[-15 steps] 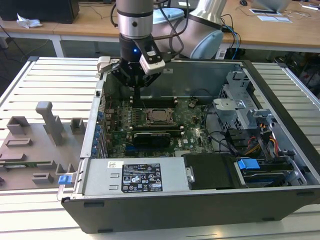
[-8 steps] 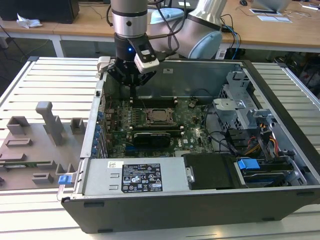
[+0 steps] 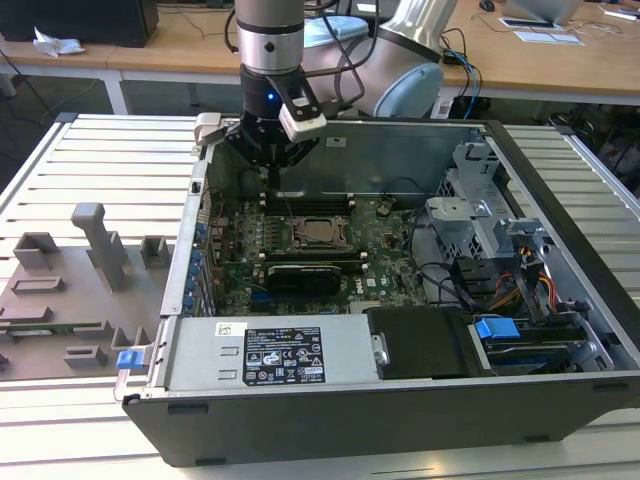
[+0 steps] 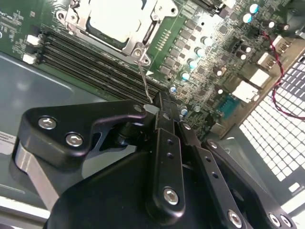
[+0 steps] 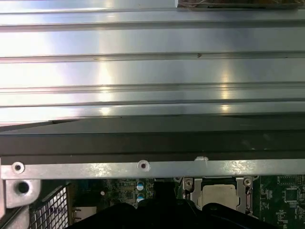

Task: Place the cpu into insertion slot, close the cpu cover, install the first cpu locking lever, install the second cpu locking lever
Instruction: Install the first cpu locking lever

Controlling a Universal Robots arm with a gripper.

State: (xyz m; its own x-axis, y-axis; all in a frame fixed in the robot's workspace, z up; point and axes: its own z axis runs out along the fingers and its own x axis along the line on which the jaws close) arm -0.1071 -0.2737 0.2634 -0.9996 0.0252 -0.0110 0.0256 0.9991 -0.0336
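Second wrist view: gripper (image 4: pixel 153 109) pinches a thin lever (image 4: pixel 144 81), probably a locking lever, reaching toward the slot (image 4: pixel 139 47) just beyond, where the cpu (image 4: pixel 114 19) sits under its cover (image 4: pixel 81 21).

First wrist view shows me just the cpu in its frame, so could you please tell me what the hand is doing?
Observer: In the second wrist view, the hand looks shut on the tip of a thin wire locking lever.
Operator: Where does that lever run?
Observer: It slants up to the hand from the corner of the cpu cover.
Operator: And where is the hand over the board?
Observer: In the exterior view it hangs above the memory slots, just behind the socket, inside the open computer case.
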